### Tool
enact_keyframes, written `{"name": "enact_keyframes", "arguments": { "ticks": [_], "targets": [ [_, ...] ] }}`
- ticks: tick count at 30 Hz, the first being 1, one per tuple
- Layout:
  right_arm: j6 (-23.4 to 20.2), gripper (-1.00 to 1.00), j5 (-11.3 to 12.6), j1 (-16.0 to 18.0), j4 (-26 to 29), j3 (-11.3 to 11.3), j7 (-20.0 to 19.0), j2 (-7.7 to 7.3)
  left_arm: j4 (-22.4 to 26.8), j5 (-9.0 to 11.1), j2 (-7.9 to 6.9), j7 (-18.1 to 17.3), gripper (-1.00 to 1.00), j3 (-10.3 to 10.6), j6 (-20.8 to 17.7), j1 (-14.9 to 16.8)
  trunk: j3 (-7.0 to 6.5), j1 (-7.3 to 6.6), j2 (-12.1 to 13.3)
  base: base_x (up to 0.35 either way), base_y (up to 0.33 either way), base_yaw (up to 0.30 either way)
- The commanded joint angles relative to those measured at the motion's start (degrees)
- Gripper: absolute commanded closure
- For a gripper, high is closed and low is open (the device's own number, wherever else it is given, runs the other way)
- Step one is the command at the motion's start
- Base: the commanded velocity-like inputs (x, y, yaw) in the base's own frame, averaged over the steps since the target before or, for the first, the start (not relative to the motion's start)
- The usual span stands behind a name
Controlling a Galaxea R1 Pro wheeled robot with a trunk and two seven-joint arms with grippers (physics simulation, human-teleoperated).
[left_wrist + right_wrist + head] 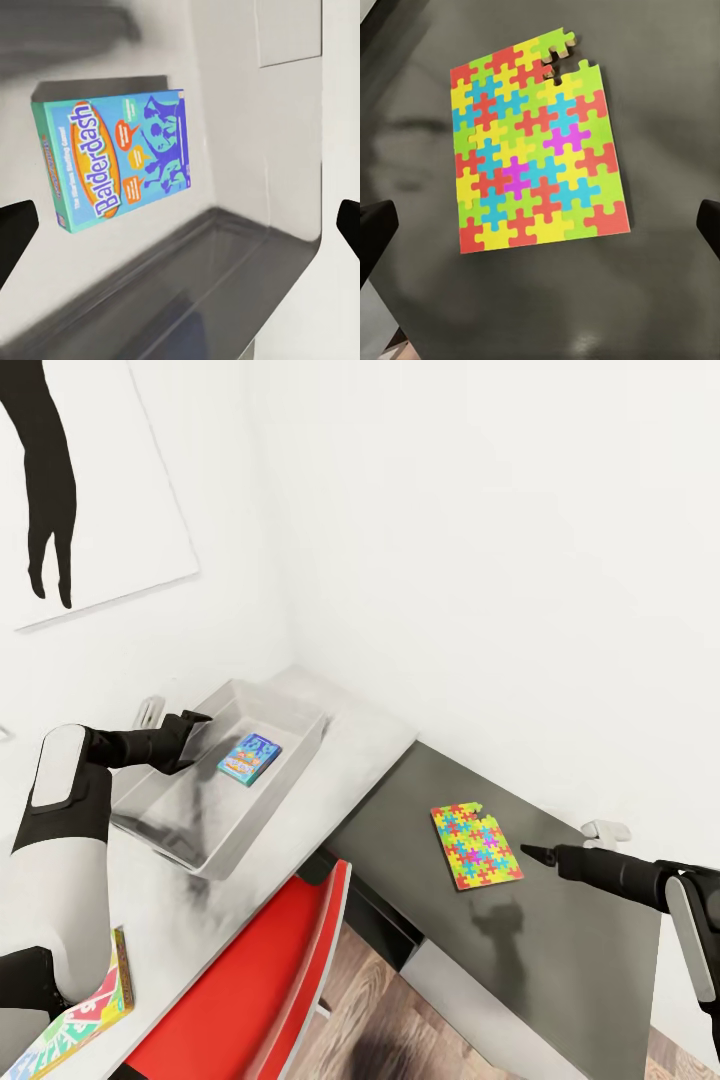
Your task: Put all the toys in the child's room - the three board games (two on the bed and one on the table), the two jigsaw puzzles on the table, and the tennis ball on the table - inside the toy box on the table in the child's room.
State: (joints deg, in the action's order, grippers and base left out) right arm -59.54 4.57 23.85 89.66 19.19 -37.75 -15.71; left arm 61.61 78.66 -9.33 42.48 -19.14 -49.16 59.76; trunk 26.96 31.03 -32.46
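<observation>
The light grey toy box (170, 815) stands on the pale table (372, 735) in the corner. A small blue board game (250, 758) lies flat inside it; in the left wrist view it is a blue Balderdash box (116, 157) on the tray floor (225, 285). My left gripper (195, 725) hovers open over the box's far-left rim, empty (180, 229). One jigsaw puzzle (475, 845) lies on the lower dark grey cabinet top (560, 960). My right gripper (535, 852) hangs open just right of it, above the puzzle (536, 142) and holding nothing (540, 229). A SKIP-BO board game (85, 1015) lies at the table's near left.
A red chair (270, 980) is tucked under the table's front edge, with wood floor (370, 1010) beside it. White walls close in behind both surfaces. A black silhouette picture (60, 490) hangs upper left. A small white fitting (605, 828) sits by the right arm.
</observation>
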Motion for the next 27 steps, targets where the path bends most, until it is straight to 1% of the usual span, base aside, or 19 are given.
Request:
{"name": "enact_keyframes", "arguments": {
  "ticks": [1, 10, 12, 14, 20, 23, 27],
  "targets": [
    [-0.46, -1.00, 0.45, 0.05, 0.03, 0.05, 0.14, -0.01, 0.04, 0.56, 0.01, 0.58, -1.00, -0.07, -0.11, 0.05, 0.07, 0.02, -0.07, 0.000, 0.000, 0.000],
    [-0.46, -1.00, 0.45, 0.05, 0.03, 0.05, 0.14, -0.01, 0.04, 0.56, 0.01, 0.58, -1.00, -0.07, -0.11, 0.05, 0.07, 0.02, -0.07, 0.000, 0.000, 0.000],
    [-0.46, -1.00, 0.71, 0.12, 0.55, 0.39, 0.25, -0.01, -0.41, 0.98, -0.18, 1.07, -1.00, -0.26, -0.28, 0.71, 0.06, 0.02, -0.07, 0.000, 0.000, 0.000],
    [-0.46, -1.00, 1.21, 0.00, 1.20, 1.04, 0.44, -0.25, -1.06, 0.63, -0.63, 1.44, -1.00, 0.40, -0.92, 1.35, 0.01, 0.02, -0.07, 0.000, 0.000, 0.000],
    [-0.46, -1.00, 1.74, -0.33, 2.02, 2.97, 0.57, -0.43, -2.97, 0.20, -1.04, 1.82, -1.00, 2.32, -2.79, 3.28, -0.29, 0.02, -0.07, 0.000, 0.000, 0.000],
    [-0.46, -1.00, 1.82, -0.38, 2.12, 3.91, 0.59, -0.43, -3.93, 0.15, -1.11, 1.87, -1.00, 2.61, -3.41, 4.25, -0.47, 0.02, -0.07, 0.000, 0.000, 0.000],
    [-0.46, -1.00, 1.96, -0.47, 2.33, 4.39, 0.63, -0.40, -4.64, 0.03, -1.23, 1.98, -1.00, 3.04, -3.88, 5.54, -0.61, 0.02, -0.07, 0.000, 0.000, 0.000]
  ]
}}
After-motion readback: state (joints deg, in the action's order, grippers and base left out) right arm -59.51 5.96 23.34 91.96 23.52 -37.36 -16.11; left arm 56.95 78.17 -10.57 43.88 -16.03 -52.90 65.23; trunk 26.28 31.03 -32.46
